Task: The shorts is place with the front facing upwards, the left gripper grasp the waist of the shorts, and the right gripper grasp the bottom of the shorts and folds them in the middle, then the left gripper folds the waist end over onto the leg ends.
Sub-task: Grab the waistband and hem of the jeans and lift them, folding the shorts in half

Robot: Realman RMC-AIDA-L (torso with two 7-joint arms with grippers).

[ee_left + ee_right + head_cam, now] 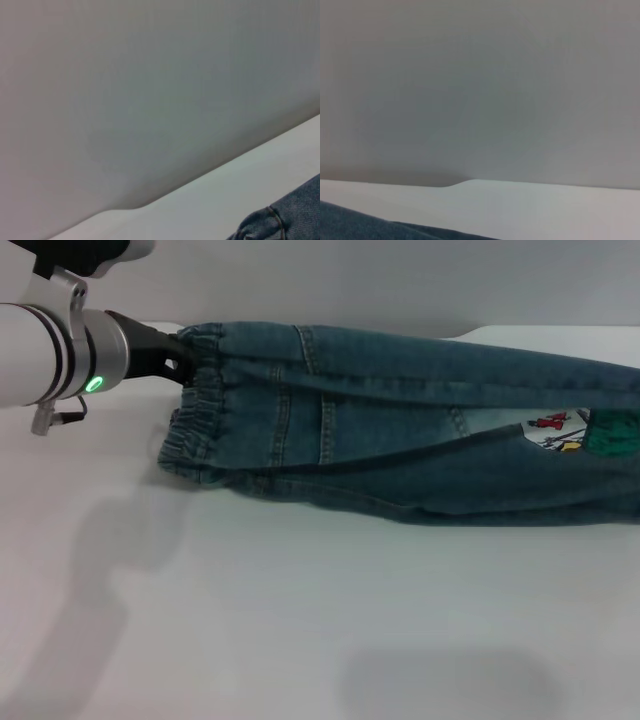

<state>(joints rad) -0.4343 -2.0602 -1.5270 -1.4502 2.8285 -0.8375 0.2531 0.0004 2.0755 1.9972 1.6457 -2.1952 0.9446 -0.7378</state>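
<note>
Where shorts (400, 430) lie, white table (300, 620) spreads.

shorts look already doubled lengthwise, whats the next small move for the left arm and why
Probably lower the waist onto the table and let go; the leg ends lie past the head view's right edge. The shorts lie as one long strip, one leg over the other, and the left gripper still holds the gathered band's far corner up off the table, so the lengthwise fold isn't done yet. The right gripper is out of sight.

Blue denim shorts (400, 430) with pale faded patches and a red, orange and green cartoon print (585, 430) lie on a white desk (320, 620); the black left end effector (180, 358) meets a silver-white arm.
</note>
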